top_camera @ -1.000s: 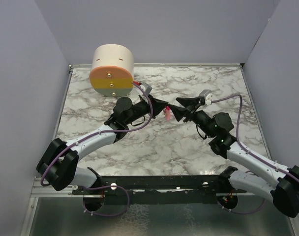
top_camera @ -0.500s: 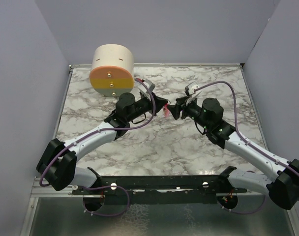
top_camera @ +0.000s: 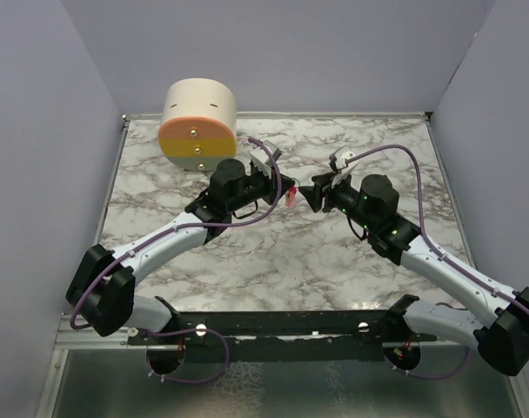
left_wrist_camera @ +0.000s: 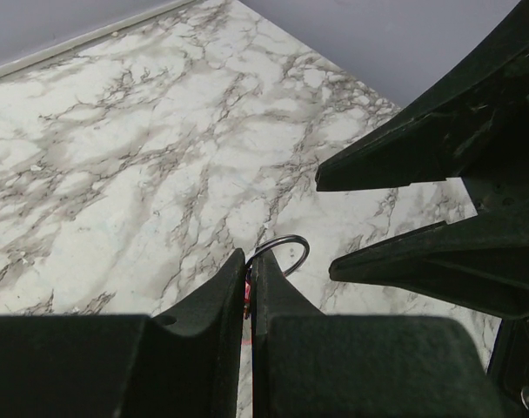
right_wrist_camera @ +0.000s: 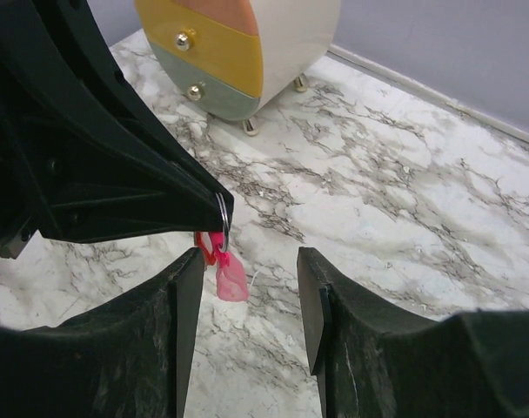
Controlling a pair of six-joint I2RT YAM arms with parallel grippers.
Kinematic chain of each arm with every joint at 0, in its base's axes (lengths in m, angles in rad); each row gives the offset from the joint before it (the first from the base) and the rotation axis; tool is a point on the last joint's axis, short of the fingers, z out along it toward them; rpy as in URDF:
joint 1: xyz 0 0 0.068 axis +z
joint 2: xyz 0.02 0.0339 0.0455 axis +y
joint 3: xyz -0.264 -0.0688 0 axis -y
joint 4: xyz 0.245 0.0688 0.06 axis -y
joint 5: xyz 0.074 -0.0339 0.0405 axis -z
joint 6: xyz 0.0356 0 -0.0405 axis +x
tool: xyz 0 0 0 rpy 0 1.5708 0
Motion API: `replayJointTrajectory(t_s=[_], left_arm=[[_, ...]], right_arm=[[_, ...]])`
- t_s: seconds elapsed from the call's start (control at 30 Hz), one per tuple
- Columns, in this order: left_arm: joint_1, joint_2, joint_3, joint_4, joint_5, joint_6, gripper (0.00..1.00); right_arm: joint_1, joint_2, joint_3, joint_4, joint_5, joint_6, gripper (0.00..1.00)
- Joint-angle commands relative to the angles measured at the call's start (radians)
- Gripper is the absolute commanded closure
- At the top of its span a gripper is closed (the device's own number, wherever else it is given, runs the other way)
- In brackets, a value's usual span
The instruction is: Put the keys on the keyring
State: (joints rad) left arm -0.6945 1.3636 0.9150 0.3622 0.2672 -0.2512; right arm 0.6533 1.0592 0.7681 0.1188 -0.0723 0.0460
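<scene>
My left gripper is shut on the keyring and holds it above the table. The thin dark ring sticks out past its fingertips in the left wrist view, where the left gripper is closed tight. The pink strip hangs down from the ring. The keys, a tiny red piece, hang at the ring beside the strip, partly behind my right finger. My right gripper is open and empty. It faces the left gripper tip to tip, with the strip just ahead of its fingers.
A round cream drawer unit with orange and green fronts stands at the back left, close behind the left arm; it also shows in the right wrist view. Marble table with grey walls on three sides.
The right wrist has turned and its gripper has come close to the left gripper's tips. The left gripper has stayed nearly in place with the keyring.
</scene>
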Motion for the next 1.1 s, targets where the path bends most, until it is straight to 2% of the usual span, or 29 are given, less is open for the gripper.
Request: replayJointTrajectory(t_s=[0.0, 0.5, 1.07], left_arm=[[-0.011, 0.018, 0.053, -0.054, -0.010, 0.047, 1.00], [-0.025, 0.016, 0.096, -0.135, -0.020, 0.144, 1.00], [-0.022, 0.049, 0.139, -0.193, 0.105, 0.434, 1.00]], right_arm=[[0.003, 0.002, 0.055, -0.026, -0.017, -0.005, 0.53], [0.002, 0.075, 0.163, -0.171, -0.041, 0.000, 0.58], [0.002, 0.024, 0.186, -0.318, 0.003, -0.008, 0.55]])
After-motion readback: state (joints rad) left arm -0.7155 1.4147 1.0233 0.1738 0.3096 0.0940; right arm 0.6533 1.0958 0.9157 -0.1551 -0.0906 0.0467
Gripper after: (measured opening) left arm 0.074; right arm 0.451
